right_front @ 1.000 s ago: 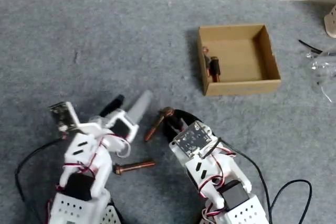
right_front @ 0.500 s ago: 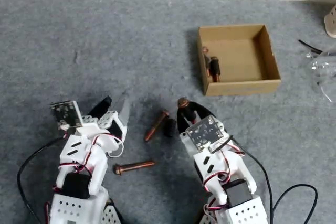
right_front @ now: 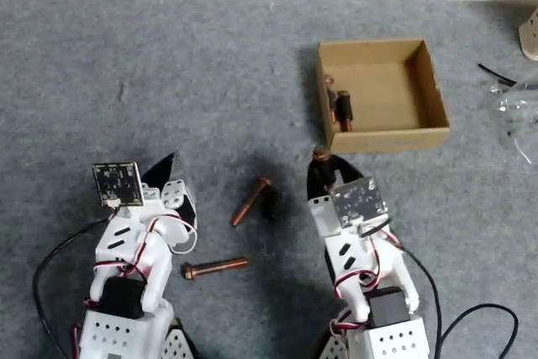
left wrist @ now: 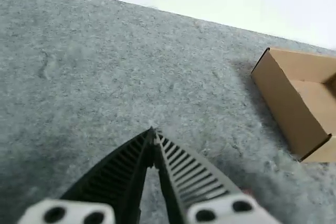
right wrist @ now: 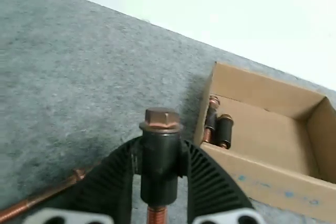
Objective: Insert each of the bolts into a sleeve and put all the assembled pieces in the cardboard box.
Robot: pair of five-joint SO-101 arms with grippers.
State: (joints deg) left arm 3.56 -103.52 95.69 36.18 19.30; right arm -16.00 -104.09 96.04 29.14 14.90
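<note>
One assembled piece sat clamped in the right tool point(right wrist: 160, 149): the jaws pinched a dark sleeve point(right wrist: 159, 163), and the copper bolt point(right wrist: 160, 121) stood through it with its head uppermost. The cardboard box point(right wrist: 273, 182) lay just ahead, with two finished pieces point(right wrist: 216, 127) lying against one side wall.

To place this one well, I judged the tool should cross the near wall high enough for the bolt's lower end to clear the rim. It should stay upright so the bolt could not slip out of the sleeve, then come low over the bare cardboard floor before letting go.

The left tool point(left wrist: 153, 140) was closed on nothing and hung over the table point(right_front: 126, 56), well apart from the box. On the table between the arms lay a bare bolt point(right_front: 250, 200) with a loose sleeve point(right_front: 271, 204) just beside it. A second bare bolt point(right_front: 216, 267) lay nearer the arms' bases, and both were likely the next work.
</note>
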